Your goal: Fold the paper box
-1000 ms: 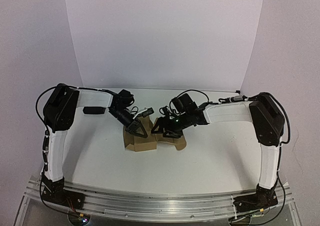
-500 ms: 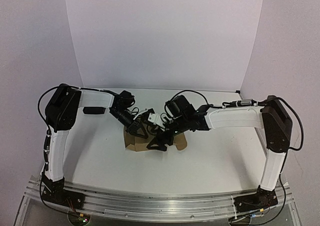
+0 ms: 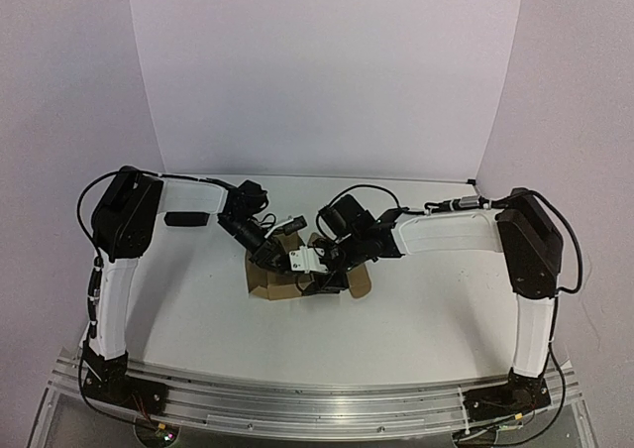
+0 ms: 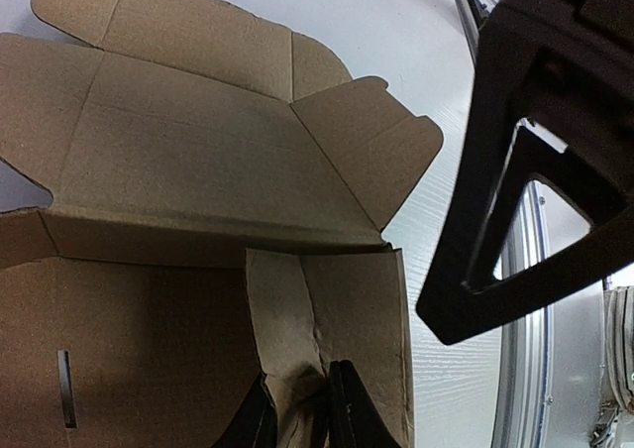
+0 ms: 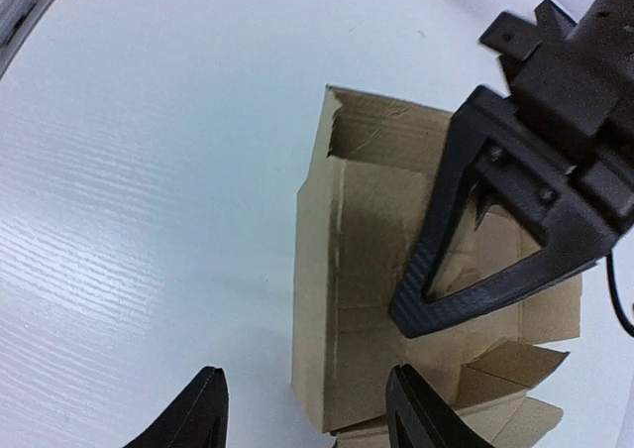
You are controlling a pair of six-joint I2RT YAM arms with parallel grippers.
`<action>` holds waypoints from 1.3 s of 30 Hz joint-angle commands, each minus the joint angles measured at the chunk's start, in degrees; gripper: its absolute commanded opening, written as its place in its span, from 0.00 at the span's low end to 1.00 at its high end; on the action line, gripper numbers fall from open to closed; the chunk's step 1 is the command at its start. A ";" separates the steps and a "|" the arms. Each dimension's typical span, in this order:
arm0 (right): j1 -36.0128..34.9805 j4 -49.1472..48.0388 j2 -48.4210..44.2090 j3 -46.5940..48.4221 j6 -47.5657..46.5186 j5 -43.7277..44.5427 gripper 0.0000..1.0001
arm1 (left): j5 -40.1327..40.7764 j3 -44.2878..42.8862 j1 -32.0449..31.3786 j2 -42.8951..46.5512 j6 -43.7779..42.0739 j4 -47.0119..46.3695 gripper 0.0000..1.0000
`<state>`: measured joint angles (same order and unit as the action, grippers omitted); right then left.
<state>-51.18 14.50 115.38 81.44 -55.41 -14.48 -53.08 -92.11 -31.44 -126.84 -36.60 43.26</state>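
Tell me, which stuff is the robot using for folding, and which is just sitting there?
For the job: cardboard box, left gripper pinching its flap, right gripper open by it.
Just lying about: small black block, table, metal rail.

No text, brand, number or sign could be read in any view. A small white tag [image 3: 301, 261] near the grippers bore dark marks too small to make out. The box [image 4: 198, 151] showed only plain brown cardboard on its visible faces.
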 commanded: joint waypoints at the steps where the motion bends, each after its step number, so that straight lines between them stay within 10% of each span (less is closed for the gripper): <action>1: -0.23 3.08 2.34 2.86 -5.88 1.61 0.53 | 5.00 -1.46 0.06 -2.52 -1.98 0.42 0.16; 17: -0.30 3.16 6.26 5.83 -6.07 6.08 0.31 | 4.96 -2.77 0.06 -2.77 -3.29 2.63 0.20; 30: -0.32 3.16 5.24 3.42 -4.43 5.74 0.26 | 1.88 -12.69 1.93 -0.57 -6.60 14.69 0.62; 39: -0.39 3.16 5.65 4.64 -3.16 5.23 0.28 | 5.36 -3.33 8.25 10.77 -13.54 16.32 0.60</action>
<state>-51.35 16.82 120.33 85.10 -59.75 -8.80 -50.75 -101.08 -27.30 -125.40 -43.18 57.04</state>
